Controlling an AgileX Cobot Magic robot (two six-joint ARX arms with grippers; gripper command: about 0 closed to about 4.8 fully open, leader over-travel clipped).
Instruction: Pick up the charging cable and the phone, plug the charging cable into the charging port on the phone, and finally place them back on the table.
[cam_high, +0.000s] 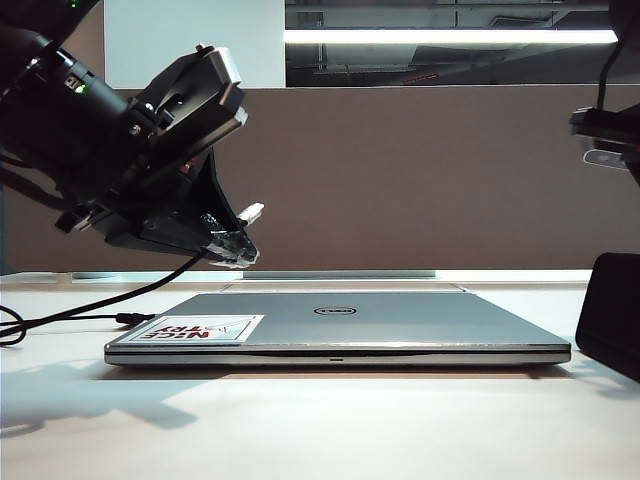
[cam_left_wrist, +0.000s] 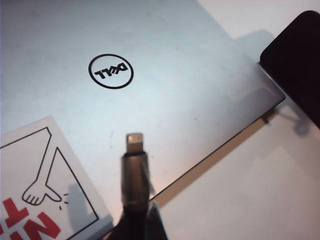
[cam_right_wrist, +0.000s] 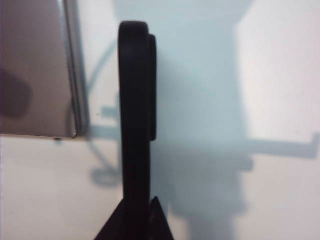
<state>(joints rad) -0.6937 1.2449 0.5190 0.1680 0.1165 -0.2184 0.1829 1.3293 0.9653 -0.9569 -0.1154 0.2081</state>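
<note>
Charging cable (cam_left_wrist: 134, 180): clamped in the left hand (cam_high: 232, 247), silver plug poking out past the fingertips, held in the air above the sticker end of the closed laptop (cam_high: 400, 325); its black cord trails off to the left over the worktop (cam_high: 320, 430).
Phone (cam_right_wrist: 136, 125): gripped edge-on in the closed right hand (cam_right_wrist: 136, 225), off the laptop's right corner above bare worktop.
Open room: a clear gap between plug and phone, with the flat laptop lid beneath.
Cut off: in the exterior view the phone is only a dark slab at the right border, and the right hand itself is hardly visible.
Hard to make out: the charging port, possibly on the far short edge, cannot be seen.
Wrist views only: the plug's metal tip, and the phone's thin profile.
</note>
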